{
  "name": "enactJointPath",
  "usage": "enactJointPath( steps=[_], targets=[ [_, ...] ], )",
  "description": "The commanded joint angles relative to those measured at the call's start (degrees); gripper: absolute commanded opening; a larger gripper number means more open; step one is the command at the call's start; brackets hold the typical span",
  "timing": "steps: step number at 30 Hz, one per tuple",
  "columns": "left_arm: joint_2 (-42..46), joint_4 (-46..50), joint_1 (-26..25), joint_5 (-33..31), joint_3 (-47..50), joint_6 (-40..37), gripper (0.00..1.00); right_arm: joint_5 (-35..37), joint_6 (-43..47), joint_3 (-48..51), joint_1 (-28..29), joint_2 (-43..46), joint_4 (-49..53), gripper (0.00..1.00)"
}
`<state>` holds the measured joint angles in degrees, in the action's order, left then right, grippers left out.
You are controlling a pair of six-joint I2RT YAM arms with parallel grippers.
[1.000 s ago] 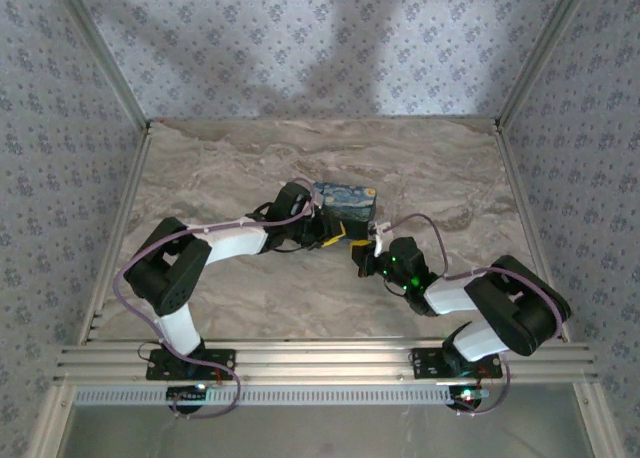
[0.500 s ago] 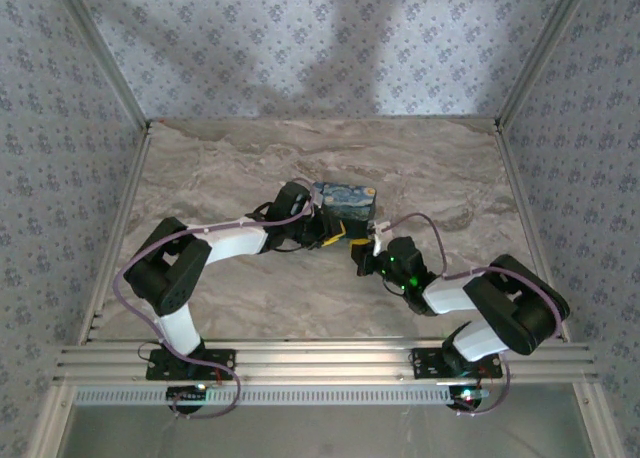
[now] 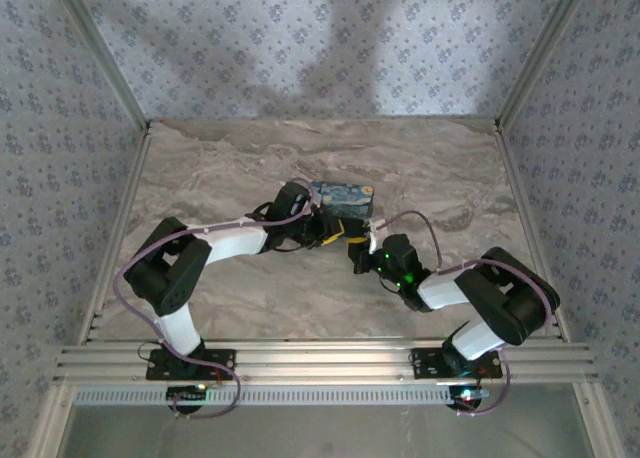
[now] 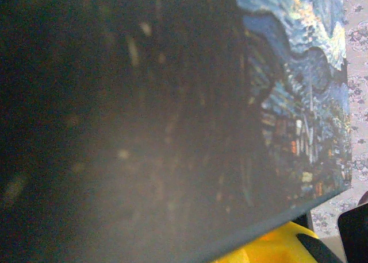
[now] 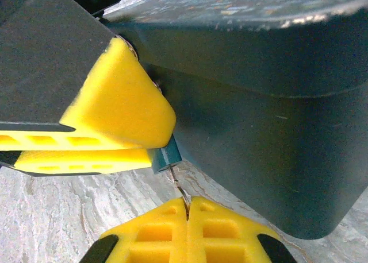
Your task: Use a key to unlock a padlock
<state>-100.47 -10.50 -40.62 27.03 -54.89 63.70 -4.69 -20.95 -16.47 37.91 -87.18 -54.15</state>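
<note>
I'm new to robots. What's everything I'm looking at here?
box: one, blue starry-night print, mid-table.
padlock: one, tiny, dark, beside the box.
thin silvery piece: one, probably the key, reaching the padlock.
table: one, grey-beige marble pattern.
walls: pale floral pattern, around the table.
left gripper: one, yellow fingers, apparently shut on the padlock.
right gripper: one, yellow fingers, shut on the thin silvery piece.

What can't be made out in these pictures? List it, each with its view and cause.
Right wrist: the thin silvery piece pinched by the right gripper; its end is hidden between the pads, so key or not is unclear.
Right wrist: the small dark block at the left gripper, mostly covered by it.
Left wrist: the box, too near, largely a dark blur.
Top external: the padlock, too small.
</note>
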Motion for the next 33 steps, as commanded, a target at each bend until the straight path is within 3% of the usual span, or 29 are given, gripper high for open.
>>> enactJointPath(
  steps=[1,15,25,33],
  targets=[
    [2.28,-1.01,-1.32,3.91,-0.57,0.46,0.23,1.26,1.57,-2.95,0.24,-0.84,-3.24,0.0],
    [1.25,-0.72,-1.45,3.65,-0.21,0.06,0.23,-1.63,1.06,-7.5,-0.58,-0.67,-2.1,0.0],
    [0.63,-1.23,-1.4,3.18,0.26,-0.05,0.23,-0.54,0.21,-5.58,-0.48,-1.96,-2.82,0.0],
    [-0.58,-1.59,-1.46,1.36,1.33,-0.86,0.3,-0.03,-0.27,-4.59,-0.53,-3.84,-3.65,0.0]
  ],
)
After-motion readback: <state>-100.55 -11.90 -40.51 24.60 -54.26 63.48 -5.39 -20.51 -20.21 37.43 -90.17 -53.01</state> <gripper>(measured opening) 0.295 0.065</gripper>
